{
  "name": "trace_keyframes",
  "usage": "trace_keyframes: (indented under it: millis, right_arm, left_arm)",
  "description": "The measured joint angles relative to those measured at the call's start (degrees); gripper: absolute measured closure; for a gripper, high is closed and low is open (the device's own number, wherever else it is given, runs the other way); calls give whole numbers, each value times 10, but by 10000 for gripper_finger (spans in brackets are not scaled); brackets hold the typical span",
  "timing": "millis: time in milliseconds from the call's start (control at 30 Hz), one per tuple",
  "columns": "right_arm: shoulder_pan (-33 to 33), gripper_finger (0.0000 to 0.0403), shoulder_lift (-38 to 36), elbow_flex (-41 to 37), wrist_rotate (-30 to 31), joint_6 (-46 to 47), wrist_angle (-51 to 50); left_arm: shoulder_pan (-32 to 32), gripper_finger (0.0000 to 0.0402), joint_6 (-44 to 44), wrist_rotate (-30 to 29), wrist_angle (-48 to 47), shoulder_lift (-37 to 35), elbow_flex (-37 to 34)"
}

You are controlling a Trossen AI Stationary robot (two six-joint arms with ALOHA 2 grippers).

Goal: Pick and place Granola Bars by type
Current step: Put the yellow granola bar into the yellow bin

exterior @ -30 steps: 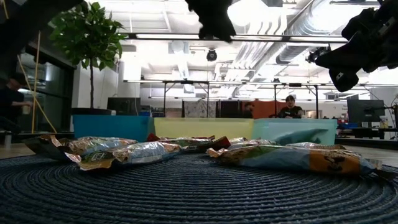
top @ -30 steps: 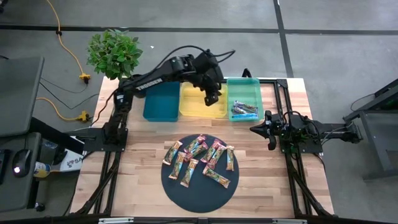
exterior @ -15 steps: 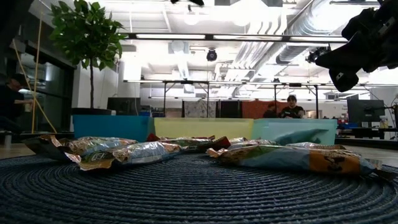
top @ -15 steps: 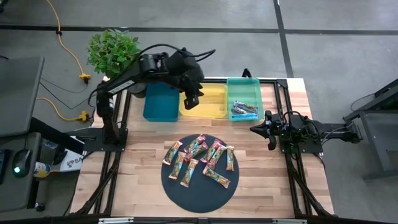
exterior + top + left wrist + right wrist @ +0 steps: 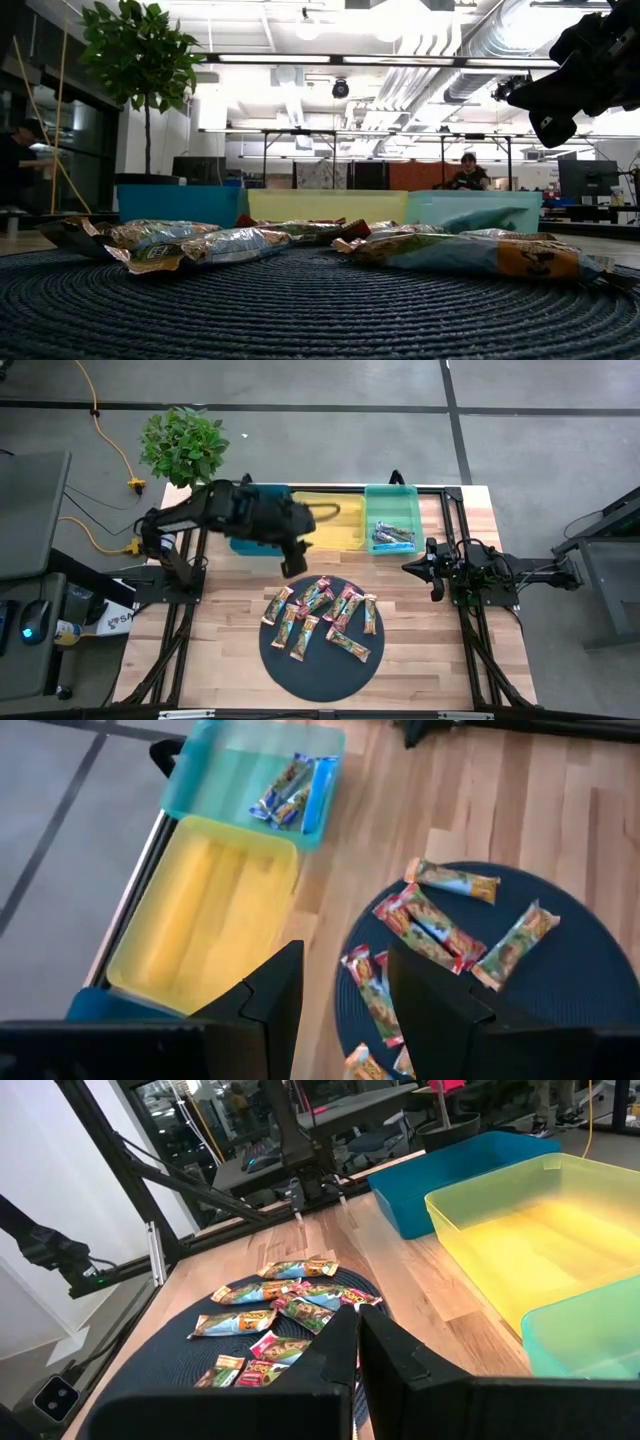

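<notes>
While no wrapper print is legible in any view, the Granola Bars (image 5: 322,614) show their types by colour: pink-red, orange-tan-green and blue-purple foil. Most lie scattered on the dark round mat (image 5: 300,665), which sits on the wooden table (image 5: 215,620). There is also writing on a white label at the table's left edge, too small to read.

The left claw (image 5: 291,565) hangs above the table, just beyond the mat's far edge, with the nearest bars right below and ahead of it and the yellow tray (image 5: 205,925) just behind it. Its arm runs from the left post in a high bend across the middle of the blue tray (image 5: 250,535). In the left wrist view its 2 fingers (image 5: 270,1005) stand partly apart with nothing between them.

Further from that claw, past the yellow tray, the teal tray (image 5: 392,520) holds 2 or 3 blue-purple bars (image 5: 393,537).

The right claw (image 5: 437,588) waits to the right of the mat, with the teal tray just beyond it; its arm is folded back along the table's right rail. Its fingers (image 5: 400,1355) are pressed together and carry nothing.

A potted plant (image 5: 183,445) stands at the far left corner.
</notes>
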Motion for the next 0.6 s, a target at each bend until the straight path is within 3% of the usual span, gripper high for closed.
trace_keyframes:
  millis: [233,433,600]
  right_arm:
    - [0,402,0,0,0,0,0]
    - [0,402,0,0,0,0,0]
    - [0,402,0,0,0,0,0]
  left_arm:
    - [-74,259,8,-2,14,-1,-35]
    - [-113,259,120,128,158,1,-136]
    - [-110,259,189,211,302,1,-245]
